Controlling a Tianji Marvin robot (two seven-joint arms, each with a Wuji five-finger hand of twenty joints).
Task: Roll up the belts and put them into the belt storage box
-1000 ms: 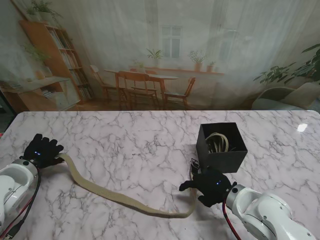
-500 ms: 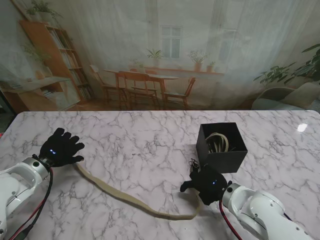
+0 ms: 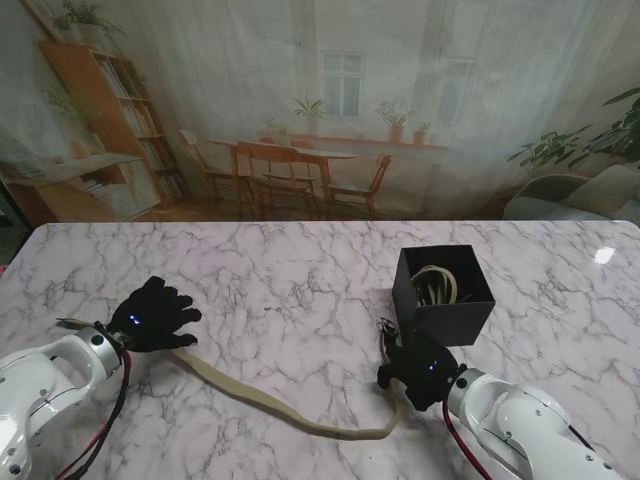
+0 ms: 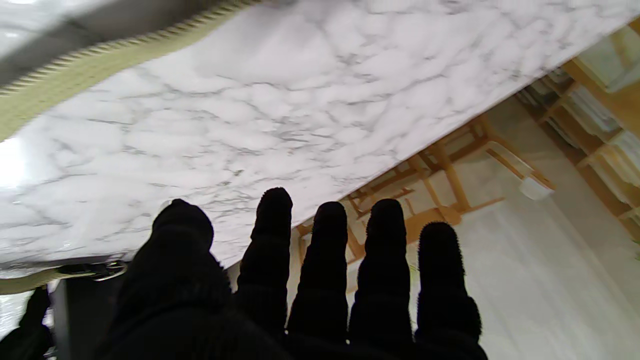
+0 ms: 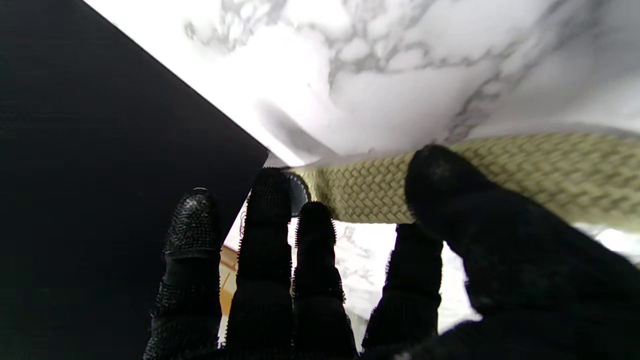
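Observation:
A long tan woven belt (image 3: 260, 400) lies across the marble table (image 3: 290, 290), curving from the left to the black storage box (image 3: 443, 300). One coiled belt (image 3: 432, 283) sits inside the box. My left hand (image 3: 155, 315) is open with fingers spread, palm down over the belt's left part; the tail (image 3: 72, 323) shows behind it. In the left wrist view the fingers (image 4: 325, 240) are straight and the belt (image 4: 75, 70) runs past them. My right hand (image 3: 425, 368), just in front of the box, is closing on the belt (image 5: 525, 170) near its buckle end, thumb (image 5: 440, 180) over it beside the box wall (image 5: 100, 150).
The table's far edge (image 3: 330, 223) meets a printed backdrop of a room. A bright light reflection (image 3: 604, 255) lies at the far right. My white forearms (image 3: 40, 375) rise from both near corners.
My left hand slid right along the belt, away from its tail, and the belt's left part shifted with it. My right hand drew its thumb and fingers in on the belt.

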